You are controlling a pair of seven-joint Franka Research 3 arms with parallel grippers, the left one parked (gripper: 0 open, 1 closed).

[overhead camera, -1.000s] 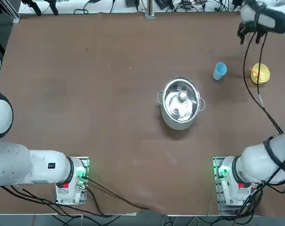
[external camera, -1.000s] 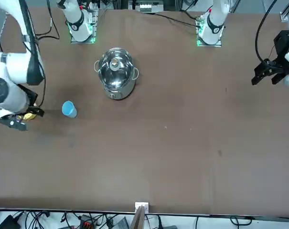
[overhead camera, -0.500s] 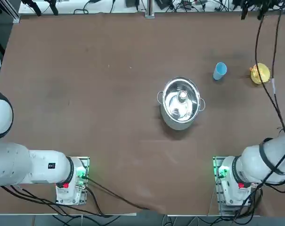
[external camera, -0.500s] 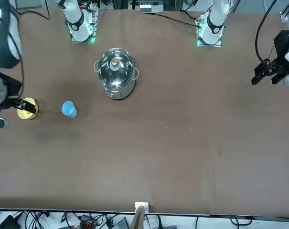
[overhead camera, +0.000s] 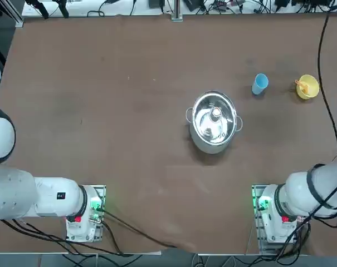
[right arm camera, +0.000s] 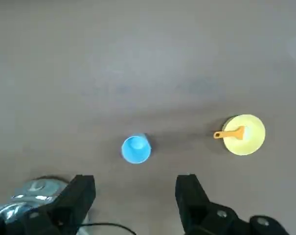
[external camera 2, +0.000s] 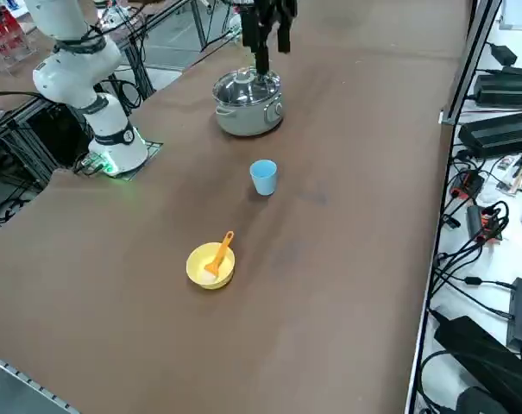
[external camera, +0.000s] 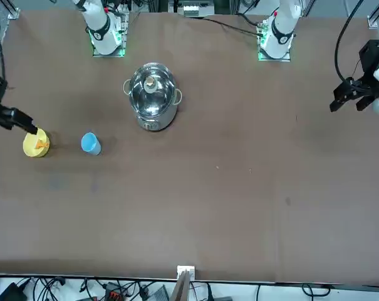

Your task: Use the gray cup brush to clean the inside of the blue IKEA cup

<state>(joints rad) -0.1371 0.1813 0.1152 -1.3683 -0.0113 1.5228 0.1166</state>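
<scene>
The tool [right arm camera: 135, 196] has risen away from the yellow bowl [overhead camera: 308, 87], fingers apart, empty. Brush [external camera 2: 219, 254] rests in the bowl by the tabletop's [overhead camera: 129, 128] right edge; blue cup [overhead camera: 260, 83] just left, open room around.

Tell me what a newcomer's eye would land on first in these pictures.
The shiny lidded steel pot near the middle of the brown table draws the eye first. Next come two bright spots toward the robot's right: the blue IKEA cup standing upright, and beside it, apart, a yellow bowl with the orange-handled cup brush lying in it. The right gripper hangs open high above them, holding nothing.
</scene>
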